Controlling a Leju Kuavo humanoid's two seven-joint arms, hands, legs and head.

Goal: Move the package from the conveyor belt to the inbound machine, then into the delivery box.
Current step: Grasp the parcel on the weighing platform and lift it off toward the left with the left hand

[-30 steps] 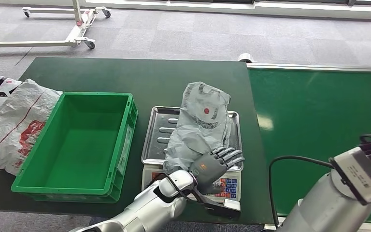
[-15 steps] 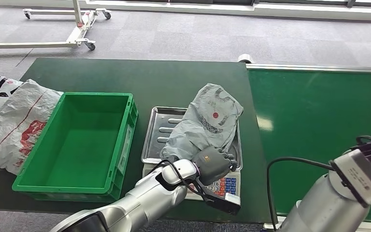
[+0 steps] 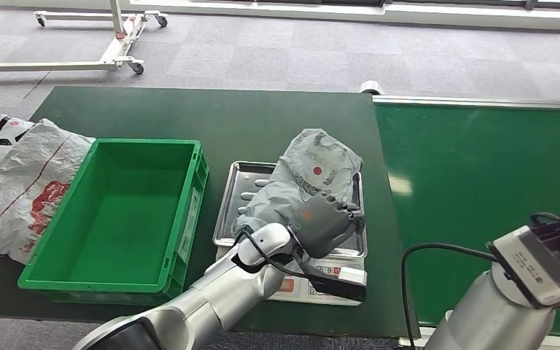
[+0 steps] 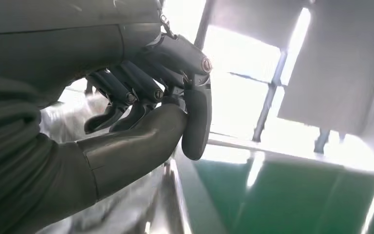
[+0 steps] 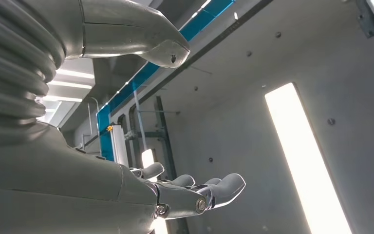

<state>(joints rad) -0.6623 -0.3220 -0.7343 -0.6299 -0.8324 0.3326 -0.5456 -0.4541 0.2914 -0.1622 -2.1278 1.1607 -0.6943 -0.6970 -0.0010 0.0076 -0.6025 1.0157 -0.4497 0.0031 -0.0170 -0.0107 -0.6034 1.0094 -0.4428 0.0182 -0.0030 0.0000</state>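
Observation:
The grey plastic package [image 3: 313, 169], marked with a red dot, lies crumpled on the steel tray [image 3: 235, 198] of the inbound machine, a weighing scale. My left hand [image 3: 325, 222] has its fingers curled around the package's near end and grips it. In the left wrist view the left hand [image 4: 151, 92] shows thumb and fingers closed together, with grey plastic [image 4: 65, 113] behind them. The empty green delivery box [image 3: 117, 211] stands left of the scale. My right hand [image 5: 195, 191] points up toward the ceiling, its fingers spread and holding nothing.
The green conveyor belt [image 3: 481, 182] runs along the right side. A white sack with red print [image 3: 14, 189] lies left of the box. My right arm [image 3: 525, 284] hangs at the lower right, over the belt's near edge. A wheeled frame [image 3: 109, 44] stands on the floor beyond.
My left hand went from lying flat on the package to closing its fingers on it. The package has bunched up and its far end has shifted right.

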